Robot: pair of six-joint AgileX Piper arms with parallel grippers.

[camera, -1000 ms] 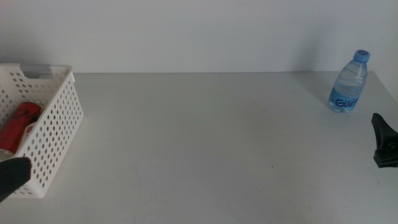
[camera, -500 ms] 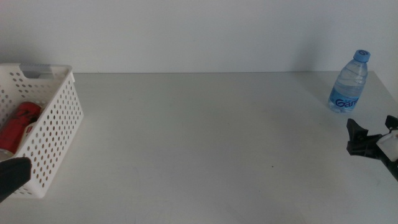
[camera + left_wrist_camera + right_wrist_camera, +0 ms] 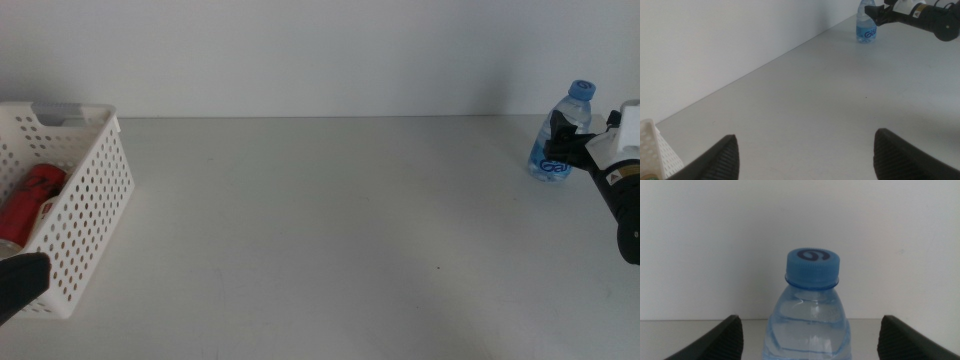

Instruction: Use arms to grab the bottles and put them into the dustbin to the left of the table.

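Reaching in from the right, the right gripper (image 3: 562, 136) sits level with the neck of the water bottle (image 3: 560, 138), its jaws spread wide and closed on nothing. From its own wrist camera the bottle stands dead ahead, upright, blue cap (image 3: 812, 268) centred between the two dark jaws, with open space on either side. That lineup looks deliberate to me: approaching side-on at the upper body should let the jaws close around the bottle without knocking it over. Whether the jaws already flank the bottle or are just short of it I cannot tell.

Well away from that gripper, at the far left end of the counter (image 3: 330, 230), stands the white dustbin (image 3: 88, 215), with a red can (image 3: 28, 200) already lying inside. The left gripper (image 3: 805, 155) waits close beside the dustbin, its jaws also wide apart and empty. Between the bottle and the dustbin I see only bare counter, so nothing seems to stand in the way of the carry, though it is a long stretch.
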